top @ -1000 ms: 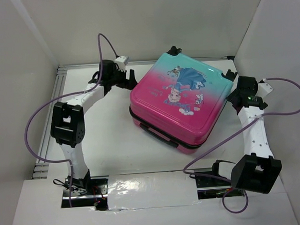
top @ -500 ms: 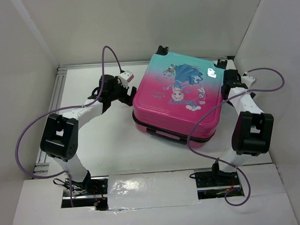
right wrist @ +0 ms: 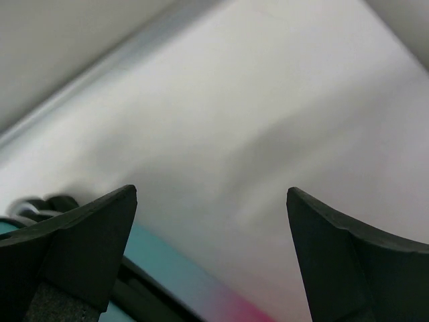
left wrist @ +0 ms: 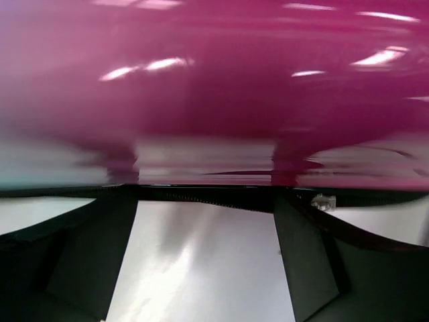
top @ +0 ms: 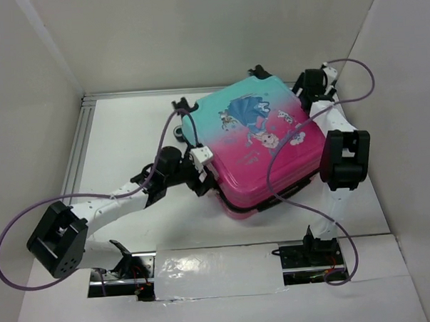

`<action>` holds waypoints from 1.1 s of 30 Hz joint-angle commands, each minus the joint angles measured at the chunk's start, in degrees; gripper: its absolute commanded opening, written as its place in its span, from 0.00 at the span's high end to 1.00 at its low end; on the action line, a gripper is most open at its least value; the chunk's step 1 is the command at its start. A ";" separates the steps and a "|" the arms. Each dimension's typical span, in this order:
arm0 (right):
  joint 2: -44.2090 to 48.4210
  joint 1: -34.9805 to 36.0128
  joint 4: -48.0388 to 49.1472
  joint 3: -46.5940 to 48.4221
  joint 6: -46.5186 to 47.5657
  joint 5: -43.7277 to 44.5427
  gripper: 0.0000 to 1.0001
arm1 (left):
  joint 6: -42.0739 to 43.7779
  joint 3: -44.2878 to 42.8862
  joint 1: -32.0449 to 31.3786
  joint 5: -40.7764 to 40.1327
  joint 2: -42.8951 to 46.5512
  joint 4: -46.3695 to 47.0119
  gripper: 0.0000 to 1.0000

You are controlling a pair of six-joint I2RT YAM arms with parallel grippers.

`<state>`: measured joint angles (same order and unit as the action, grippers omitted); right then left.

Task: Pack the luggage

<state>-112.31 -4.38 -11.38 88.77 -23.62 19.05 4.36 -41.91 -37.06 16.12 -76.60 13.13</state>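
Luggage point(top: 261, 148) closed, flat on table point(top: 128, 136). I see left gripper point(left wrist: 204, 196) spread wide at its pink side, right gripper point(right wrist: 211, 193) wide at teal corner; both empty.

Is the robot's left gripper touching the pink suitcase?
Touching. In the left wrist view, the open left gripper has both fingertips right up against the suitcase. They meet their own dark reflections in its shiny side, with no gap showing.
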 commanded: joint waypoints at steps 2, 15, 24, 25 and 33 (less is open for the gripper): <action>-7.83 14.40 -3.21 3.32 4.27 -15.00 0.00 | -4.18 -0.80 -10.04 12.10 -0.75 7.71 0.05; -18.65 19.50 -11.47 32.58 12.61 -23.27 0.04 | -7.17 -5.81 -15.41 7.96 -3.23 8.67 0.05; -3.30 14.50 -15.88 44.83 15.00 -25.73 0.01 | -6.65 -2.29 -12.36 -8.78 19.10 3.84 0.00; -1.70 13.62 -15.87 44.82 13.96 -25.73 0.01 | -8.65 -3.26 -10.94 -11.52 19.99 3.84 0.00; 16.91 5.89 -20.35 25.11 10.97 -14.25 0.01 | -17.62 -28.20 14.25 -20.51 4.57 -11.96 0.00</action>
<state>-101.27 3.77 -27.46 122.93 -11.09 -2.31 -8.10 -63.79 -30.09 1.78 -65.84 7.55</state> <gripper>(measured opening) 0.993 0.995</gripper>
